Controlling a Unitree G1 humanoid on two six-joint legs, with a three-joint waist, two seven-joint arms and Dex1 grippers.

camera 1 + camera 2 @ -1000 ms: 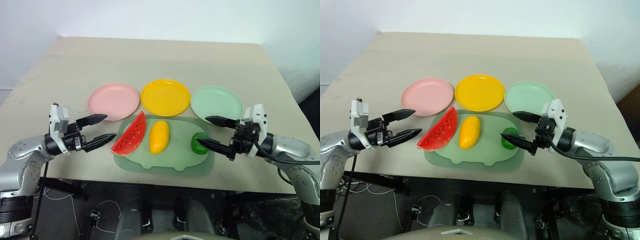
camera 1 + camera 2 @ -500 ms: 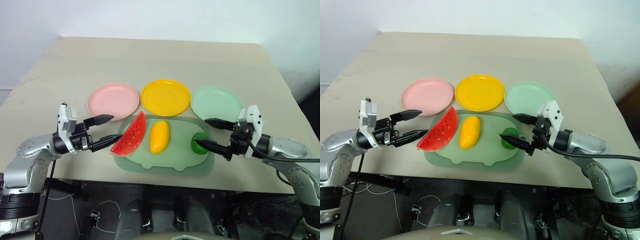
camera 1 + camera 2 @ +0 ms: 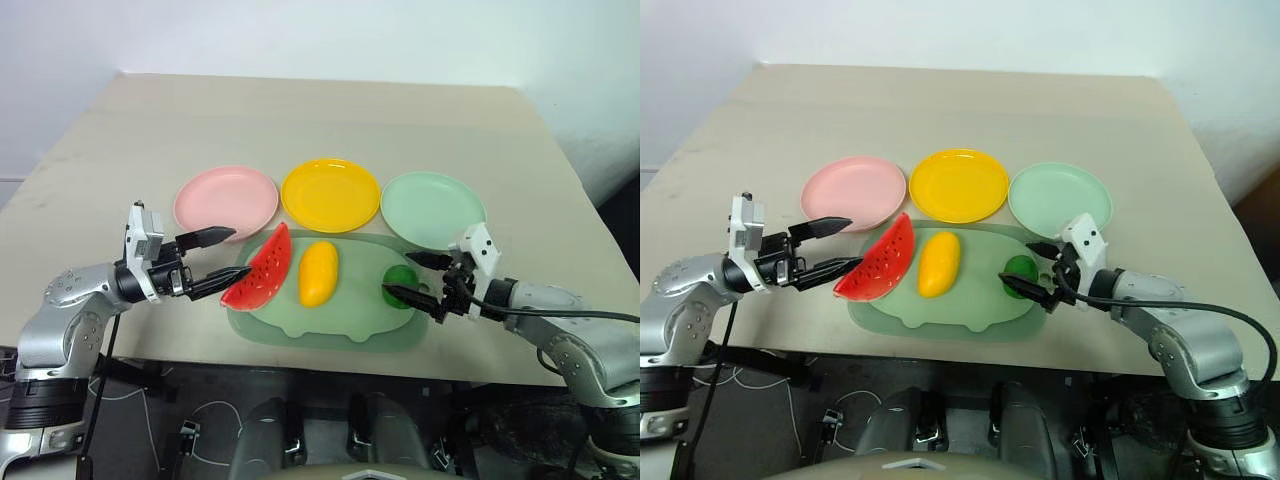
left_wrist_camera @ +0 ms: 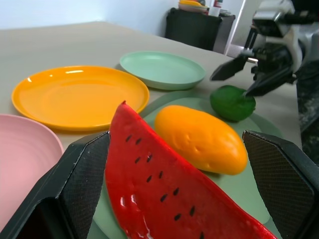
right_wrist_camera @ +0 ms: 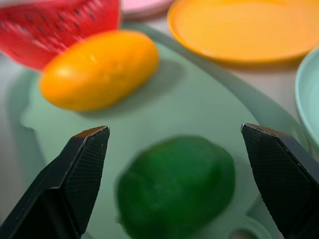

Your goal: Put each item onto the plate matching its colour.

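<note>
Beige table [image 3: 330, 120]: both hands gape, left hand [image 3: 222, 262] beside watermelon [image 3: 262, 270], right hand [image 3: 412, 277] straddling green fruit [image 3: 400, 286].

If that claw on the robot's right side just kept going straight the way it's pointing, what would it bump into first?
Most likely the round green fruit. The right gripper is open, and in its wrist view the fruit lies straight ahead between the two fingers, on the pale green mat. The mango lies farther along.
</note>
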